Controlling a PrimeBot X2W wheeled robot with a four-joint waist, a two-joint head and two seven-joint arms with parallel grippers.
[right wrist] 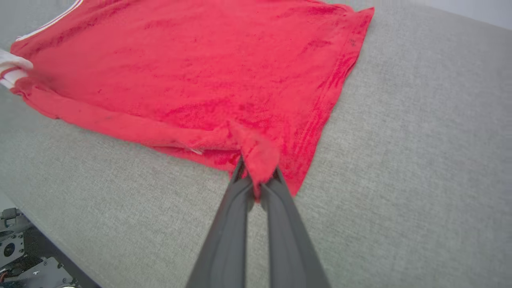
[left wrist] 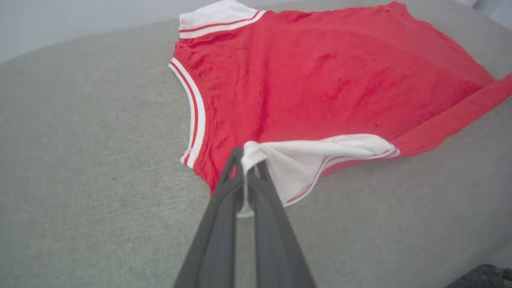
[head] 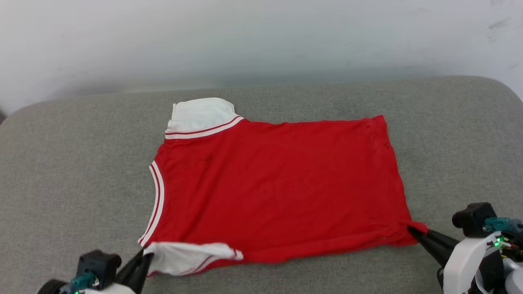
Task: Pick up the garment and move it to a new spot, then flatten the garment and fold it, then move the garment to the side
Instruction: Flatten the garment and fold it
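Observation:
The garment (head: 278, 183), red with white striped sleeves, lies spread on the grey cushion with its plain side up; no lettering shows. My left gripper (head: 146, 256) is shut on the near white sleeve (left wrist: 304, 160) at the lower left, and the sleeve cloth bunches between its fingertips (left wrist: 248, 162). At the lower right my right gripper (head: 413, 231) is shut on the near red hem corner (right wrist: 258, 158), which is pulled up into a small peak. The far white sleeve (head: 202, 116) lies flat at the back left.
A grey upholstered surface (head: 81, 163) carries the garment, with bare fabric to the left, right and behind. A pale wall (head: 261, 36) rises beyond its rounded far edge. Below the near edge, dark metal robot parts (right wrist: 16, 248) show.

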